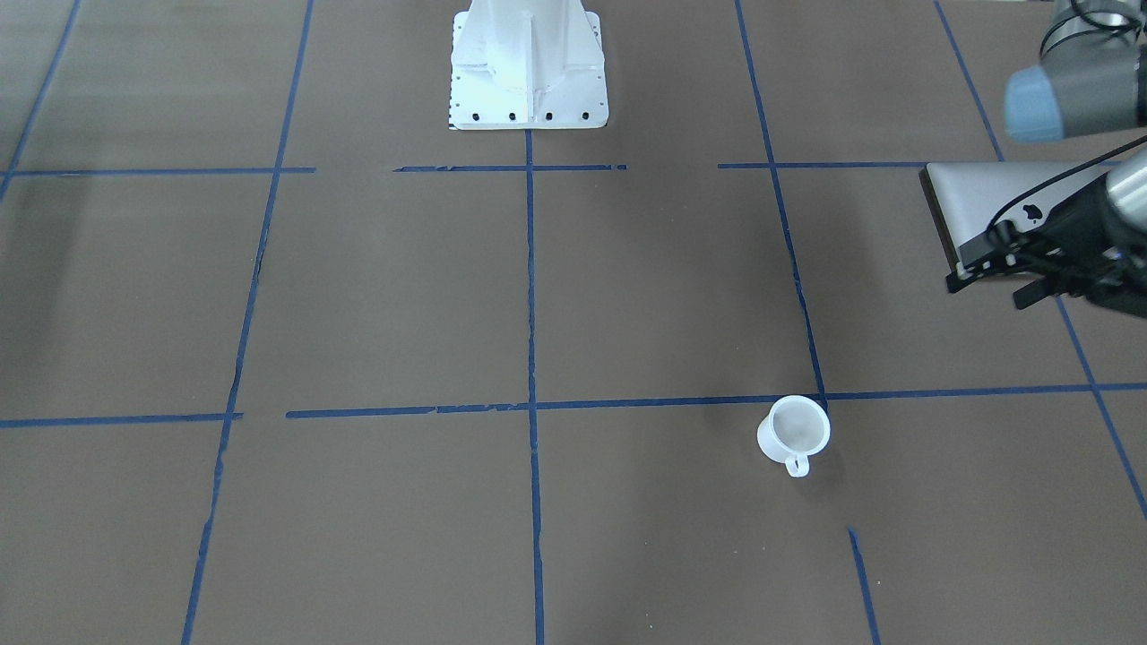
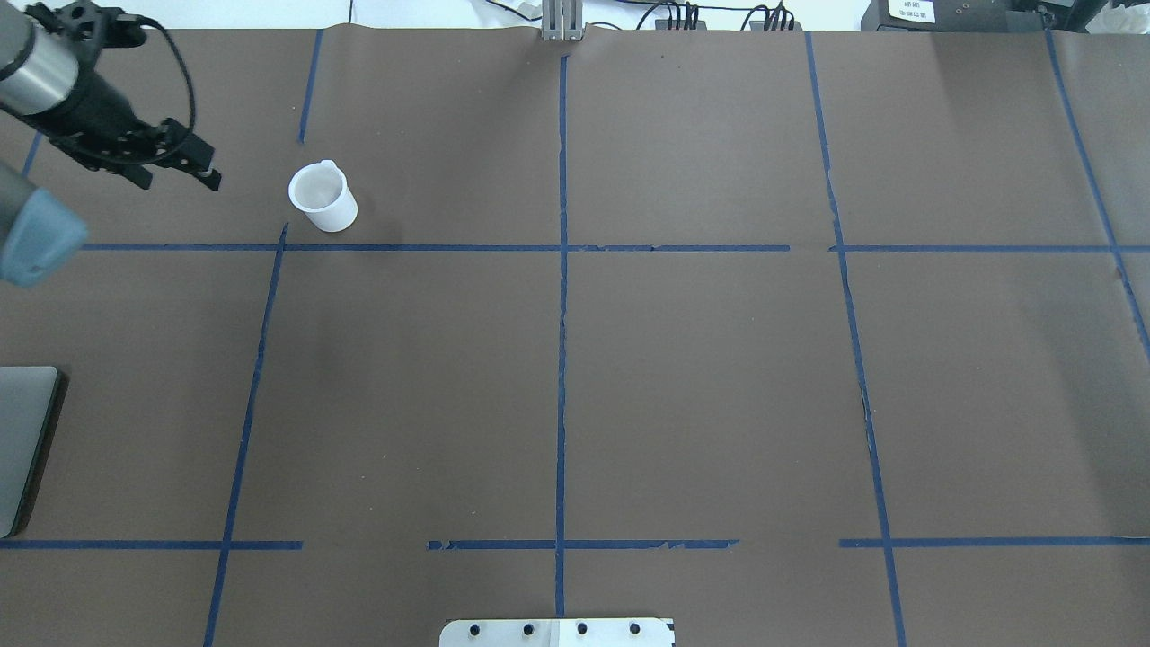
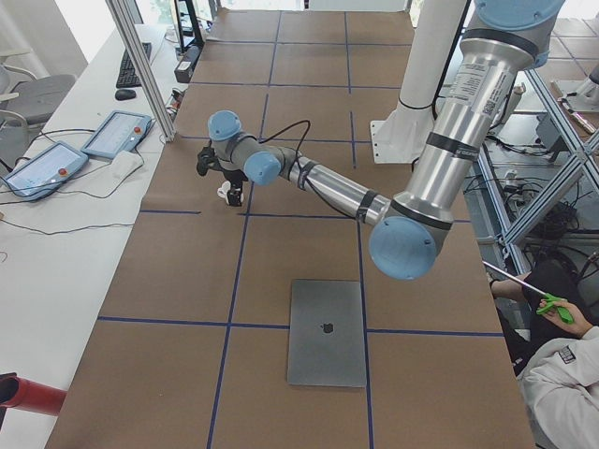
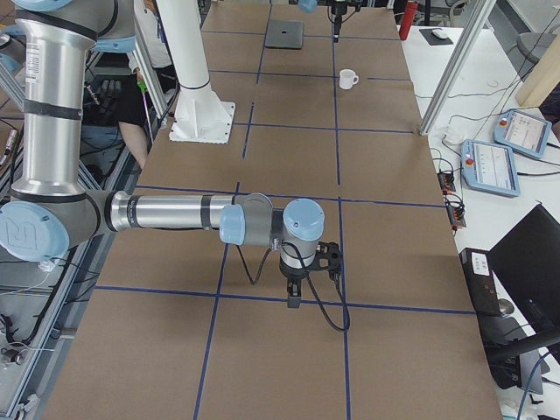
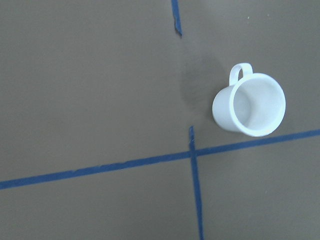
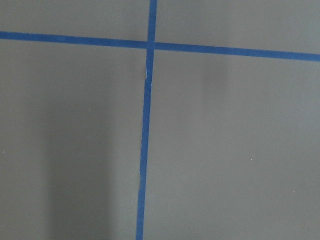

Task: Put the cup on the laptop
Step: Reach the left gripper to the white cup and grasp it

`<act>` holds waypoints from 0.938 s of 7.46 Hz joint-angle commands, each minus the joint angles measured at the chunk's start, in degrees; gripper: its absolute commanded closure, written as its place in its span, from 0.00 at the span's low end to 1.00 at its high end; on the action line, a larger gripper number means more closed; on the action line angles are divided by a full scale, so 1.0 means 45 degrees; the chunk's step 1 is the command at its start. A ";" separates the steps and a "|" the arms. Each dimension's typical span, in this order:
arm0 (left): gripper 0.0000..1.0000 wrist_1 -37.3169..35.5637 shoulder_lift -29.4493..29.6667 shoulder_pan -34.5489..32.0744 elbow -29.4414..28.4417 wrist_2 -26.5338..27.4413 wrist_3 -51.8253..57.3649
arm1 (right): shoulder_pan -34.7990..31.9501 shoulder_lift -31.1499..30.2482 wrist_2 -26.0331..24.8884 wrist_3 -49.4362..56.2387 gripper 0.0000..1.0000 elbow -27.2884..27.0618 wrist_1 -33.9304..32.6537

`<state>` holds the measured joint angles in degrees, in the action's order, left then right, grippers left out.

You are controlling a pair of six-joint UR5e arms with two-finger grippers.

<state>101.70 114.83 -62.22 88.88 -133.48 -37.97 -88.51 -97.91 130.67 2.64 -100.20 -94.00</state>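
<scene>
The white cup (image 2: 322,198) stands upright on the brown table, handle towards the far edge; it also shows in the front view (image 1: 793,430), the right side view (image 4: 347,79) and the left wrist view (image 5: 250,105). The silver laptop (image 3: 326,332) lies shut and flat at the table's left end, with part of it in the overhead view (image 2: 22,440) and the front view (image 1: 981,202). My left gripper (image 2: 180,180) hangs open and empty above the table, left of the cup and apart from it. My right gripper (image 4: 293,293) shows only in the right side view; it hangs empty above the table, but I cannot tell whether it is open or closed.
The white robot base (image 1: 529,63) stands at the near middle edge. Blue tape lines (image 2: 561,314) grid the table. Two teach pendants (image 4: 490,166) lie on the side desk beyond the far edge. A person (image 3: 562,365) sits beside the table near the robot.
</scene>
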 commanded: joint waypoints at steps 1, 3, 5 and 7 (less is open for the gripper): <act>0.00 0.0172 0.3237 0.0582 -0.3735 0.0424 -0.1186 | 0.0000 0.0000 0.0005 0.0000 0.00 0.0000 0.0010; 0.01 0.1279 0.4267 0.0990 -0.5546 0.1978 -0.1403 | 0.0000 0.0000 0.0005 0.0000 0.00 0.0000 0.0010; 0.02 0.2105 0.4306 0.1558 -0.6505 0.2279 -0.1735 | 0.0000 0.0000 0.0005 0.0000 0.00 0.0000 0.0010; 0.08 0.2417 0.4287 0.1872 -0.6877 0.2726 -0.1795 | 0.0000 0.0000 0.0005 0.0000 0.00 0.0000 0.0010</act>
<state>111.37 134.07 -54.69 59.29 -122.63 -45.76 -88.51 -97.91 130.69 2.64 -100.19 -93.96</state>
